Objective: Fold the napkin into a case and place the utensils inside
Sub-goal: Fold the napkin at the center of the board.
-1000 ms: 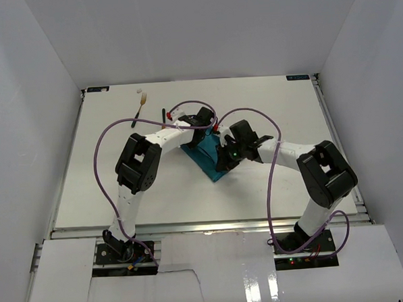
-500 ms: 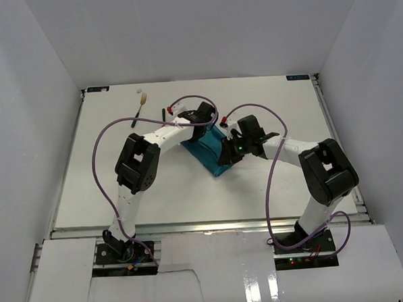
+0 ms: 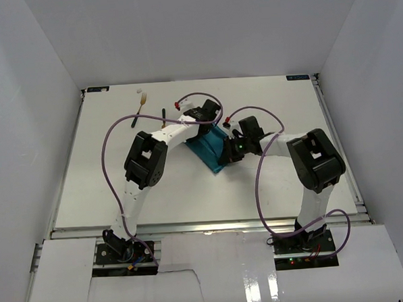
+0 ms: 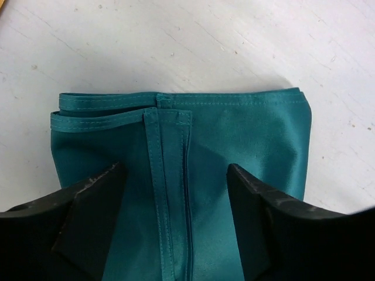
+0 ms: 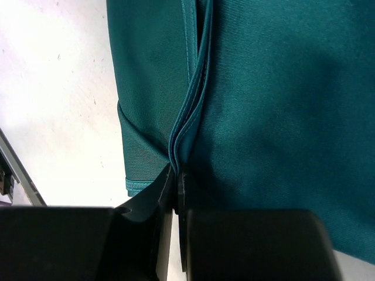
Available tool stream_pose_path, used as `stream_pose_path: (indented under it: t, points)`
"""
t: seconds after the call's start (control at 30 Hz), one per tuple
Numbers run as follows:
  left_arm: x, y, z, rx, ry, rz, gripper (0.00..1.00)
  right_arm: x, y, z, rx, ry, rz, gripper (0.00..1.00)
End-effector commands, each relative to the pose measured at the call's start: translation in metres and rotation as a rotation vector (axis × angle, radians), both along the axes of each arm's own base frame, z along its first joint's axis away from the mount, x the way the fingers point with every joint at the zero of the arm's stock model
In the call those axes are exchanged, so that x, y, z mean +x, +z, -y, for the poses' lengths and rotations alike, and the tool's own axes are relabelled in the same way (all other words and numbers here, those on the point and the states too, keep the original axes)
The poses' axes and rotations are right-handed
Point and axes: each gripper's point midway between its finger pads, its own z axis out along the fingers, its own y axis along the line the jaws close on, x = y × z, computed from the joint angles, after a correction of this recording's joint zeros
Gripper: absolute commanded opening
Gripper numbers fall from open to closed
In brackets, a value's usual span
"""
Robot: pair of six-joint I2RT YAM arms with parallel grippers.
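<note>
The teal napkin (image 3: 207,151) lies folded into a narrow packet in the middle of the table, between both grippers. My left gripper (image 4: 174,170) hovers open just above the napkin (image 4: 234,134), its fingers (image 4: 94,216) either side of a hemmed overlapping flap, gripping nothing. My right gripper (image 5: 176,174) is shut on the layered edge of the napkin (image 5: 281,93) at the packet's near side. The fork (image 3: 140,104) lies at the far left of the table with its pale head away from me. The knife's dark handle (image 3: 163,114) shows beside the left arm; its blade is hidden.
Purple cables (image 3: 110,145) loop above both arms. The white table (image 3: 287,106) ends at a raised rail at the near edge by the arm bases. White walls stand on the three other sides.
My left gripper has opened and let go of the napkin. The right gripper, still shut on the cloth, has shifted toward the far side, and the napkin packet now lies narrower.
</note>
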Motion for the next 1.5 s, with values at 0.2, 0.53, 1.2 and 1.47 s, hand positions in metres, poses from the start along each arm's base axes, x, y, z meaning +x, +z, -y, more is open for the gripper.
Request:
stream_pose_path:
  t: [0.2, 0.53, 1.2, 1.47]
  points:
    - [0.013, 0.050, 0.013, -0.024, -0.114, 0.068, 0.88, 0.017, 0.003, 0.003, 0.007, -0.063, 0.011, 0.09]
    - [0.007, 0.081, 0.020, -0.076, -0.182, 0.124, 0.89, 0.030, 0.051, 0.011, -0.011, -0.103, 0.131, 0.53]
    - [-0.020, 0.060, 0.000, -0.088, -0.192, 0.052, 0.57, -0.005, 0.063, -0.003, -0.057, 0.018, 0.140, 0.08]
    - [-0.017, 0.033, -0.004, -0.104, -0.195, -0.011, 0.46, 0.006, 0.019, 0.007, -0.163, -0.029, 0.061, 0.08]
